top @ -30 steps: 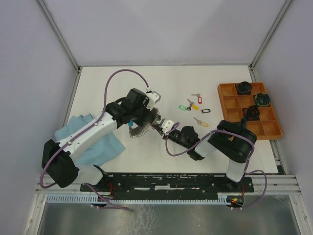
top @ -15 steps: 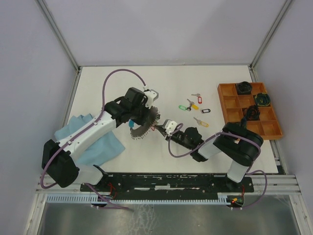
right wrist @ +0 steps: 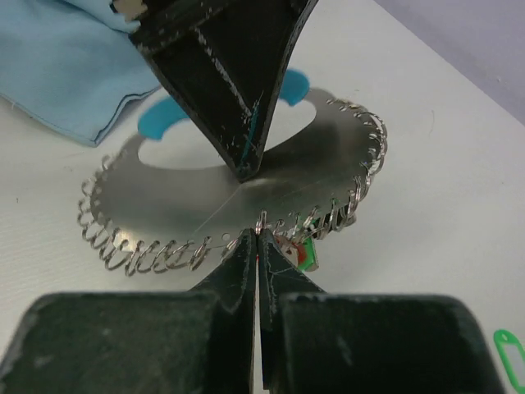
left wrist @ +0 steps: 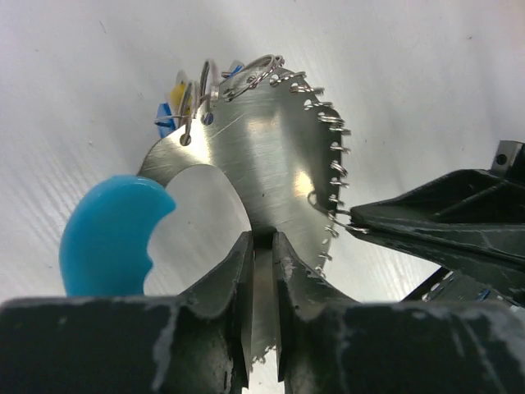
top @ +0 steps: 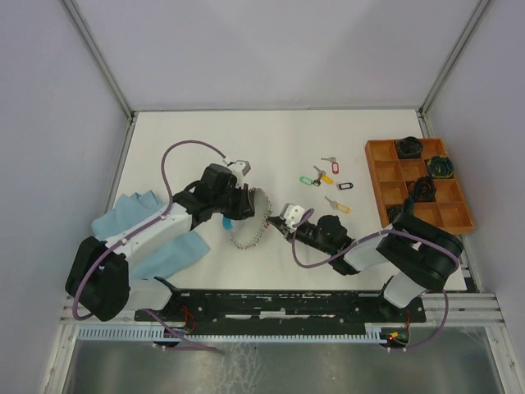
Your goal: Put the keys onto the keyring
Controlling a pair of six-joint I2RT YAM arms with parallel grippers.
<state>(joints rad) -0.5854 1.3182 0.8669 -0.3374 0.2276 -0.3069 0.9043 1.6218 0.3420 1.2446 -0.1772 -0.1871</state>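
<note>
The keyring [top: 248, 223] is a flat grey metal crescent with several small wire loops along its rim and a bright blue sleeve [left wrist: 107, 238]. My left gripper [top: 237, 203] is slightly open at its inner edge, seen in the left wrist view [left wrist: 262, 246]. My right gripper [top: 276, 215] is shut on one small rim loop [right wrist: 261, 222]. Keys with yellow and blue tags [left wrist: 176, 103] hang on the rim, as does one with a red and green tag [right wrist: 303, 250]. Loose keys lie on the table: a green tag [top: 306, 180], yellow tags [top: 326, 177] and a black tag [top: 344, 185].
An orange compartment tray [top: 381, 176] at the right holds dark coiled bundles [top: 422, 187]. A light blue cloth [top: 139, 234] lies under the left arm. Another yellow-tagged key [top: 338, 205] lies near the right arm. White walls close the table's back and sides.
The left gripper has moved nearer and lower, and the keyring now lies flatter. The right gripper has followed with its hold on the rim; its elbow has swung right.
</note>
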